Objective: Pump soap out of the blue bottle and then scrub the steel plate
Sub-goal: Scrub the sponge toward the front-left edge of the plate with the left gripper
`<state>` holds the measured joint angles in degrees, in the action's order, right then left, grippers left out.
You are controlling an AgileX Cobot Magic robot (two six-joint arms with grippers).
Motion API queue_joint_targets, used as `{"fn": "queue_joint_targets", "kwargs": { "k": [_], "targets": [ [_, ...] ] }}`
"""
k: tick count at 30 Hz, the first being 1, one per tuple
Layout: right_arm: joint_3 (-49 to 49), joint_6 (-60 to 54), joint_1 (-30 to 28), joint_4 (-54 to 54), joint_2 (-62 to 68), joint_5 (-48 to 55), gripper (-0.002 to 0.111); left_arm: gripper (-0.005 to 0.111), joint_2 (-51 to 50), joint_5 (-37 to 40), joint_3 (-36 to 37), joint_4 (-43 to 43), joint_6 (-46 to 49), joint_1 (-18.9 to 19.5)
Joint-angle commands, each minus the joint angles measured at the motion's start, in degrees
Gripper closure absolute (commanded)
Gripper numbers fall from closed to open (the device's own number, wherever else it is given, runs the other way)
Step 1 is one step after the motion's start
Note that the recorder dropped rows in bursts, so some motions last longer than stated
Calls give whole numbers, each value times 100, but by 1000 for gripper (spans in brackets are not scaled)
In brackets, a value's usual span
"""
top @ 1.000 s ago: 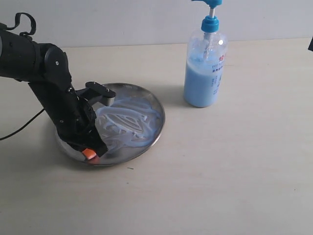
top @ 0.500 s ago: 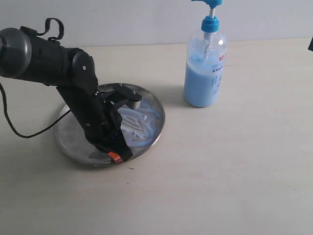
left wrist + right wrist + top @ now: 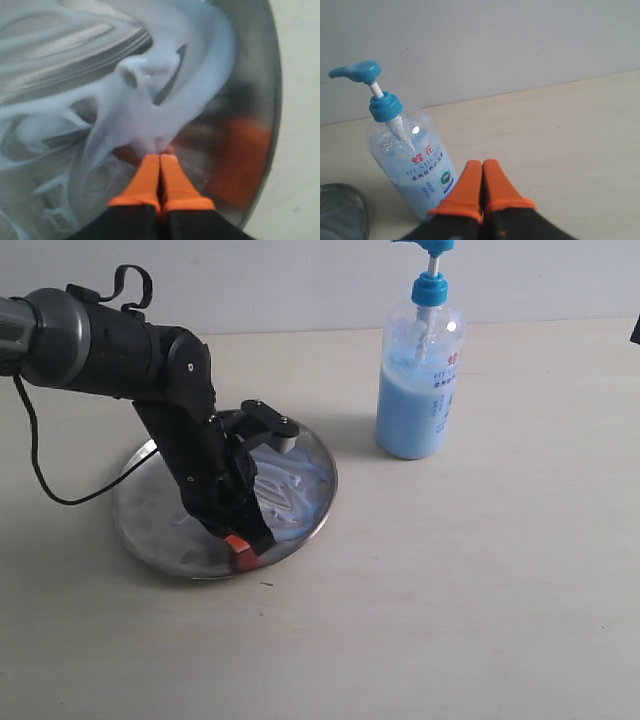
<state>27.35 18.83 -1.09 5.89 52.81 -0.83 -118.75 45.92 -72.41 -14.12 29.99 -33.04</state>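
Observation:
The round steel plate [image 3: 140,515] lies on the table at the left, streaked with pale blue soap [image 3: 290,485]. My left gripper [image 3: 240,546] is shut with nothing between its orange fingers, tips down on the plate's near right part. In the left wrist view the gripper [image 3: 160,157] presses into the soap [image 3: 150,100] close to the plate rim [image 3: 274,100]. The blue bottle [image 3: 418,390] stands upright to the right of the plate. In the right wrist view my right gripper [image 3: 481,163] is shut and empty, held beside the blue bottle [image 3: 410,160], apart from it.
The left arm's black cable [image 3: 70,495] loops over the table left of the plate. A pale wall runs behind the table's far edge. Bare tabletop [image 3: 450,590] stretches in front of and right of the bottle. A dark edge [image 3: 635,330] shows at the far right.
The left arm has swept rightward across the plate, carrying its shut gripper from the near left rim to the near right part. The soap streaks are smeared further right. The bottle has not moved.

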Motion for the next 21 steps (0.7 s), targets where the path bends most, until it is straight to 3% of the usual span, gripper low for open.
{"fn": "queue_joint_targets", "kwargs": {
  "k": [1,9,15,21],
  "targets": [
    [62,-16,-28,9,-2,-81,108,107,2,143,-16,88,-124,255],
    [62,-16,-28,9,-2,-81,108,107,13,17,-16,-110,-58,445],
    [62,-16,-28,9,-2,-95,108,107,13,-20,-142,-762,363,434],
    [62,-16,-28,9,-2,-95,108,107,13,10,-452,-806,402,240]
  ]
}}
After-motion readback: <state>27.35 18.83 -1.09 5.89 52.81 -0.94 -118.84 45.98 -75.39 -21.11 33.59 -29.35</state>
